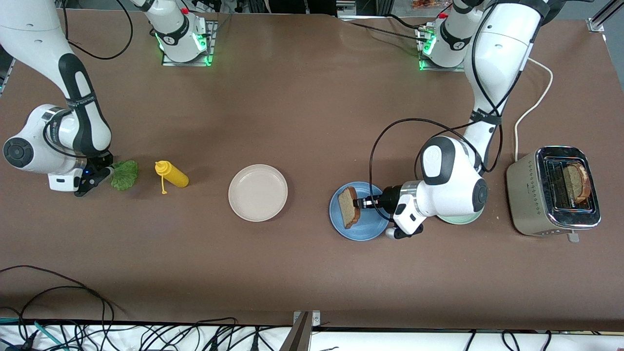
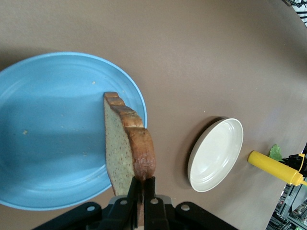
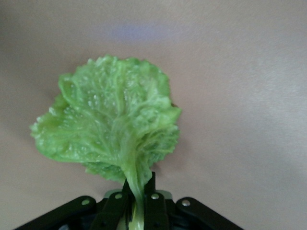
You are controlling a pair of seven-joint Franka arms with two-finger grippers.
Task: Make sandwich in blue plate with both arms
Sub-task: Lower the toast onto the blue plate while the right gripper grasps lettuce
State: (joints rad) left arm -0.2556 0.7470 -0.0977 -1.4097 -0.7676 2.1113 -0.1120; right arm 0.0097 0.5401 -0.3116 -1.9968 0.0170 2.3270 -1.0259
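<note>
A brown, speckled bread slice [image 1: 349,206] with a darker crust stands on edge over the blue plate [image 1: 366,231], tilted, its lower edge about at the plate. The left tool [image 1: 362,203] is closed on the slice's crust, its fingers [image 2: 149,191] pinching the rim. The ruffled green lettuce [image 1: 125,174] lies on the worktop [image 1: 302,117] at the right arm's end, just beside the yellow bottle [image 1: 172,175]. The right tool [image 1: 101,171] is closed on the leaf's pale stem, the leaf spreading out from its fingers [image 3: 154,195]. Between bottle and blue plate sits a beige plate [image 1: 258,192], bare. A mint plate [image 1: 461,219] shows partly under the left arm, beside the blue one. At the left arm's end a toaster [image 1: 554,192] holds a second slice [image 1: 578,183] in one slot.
</note>
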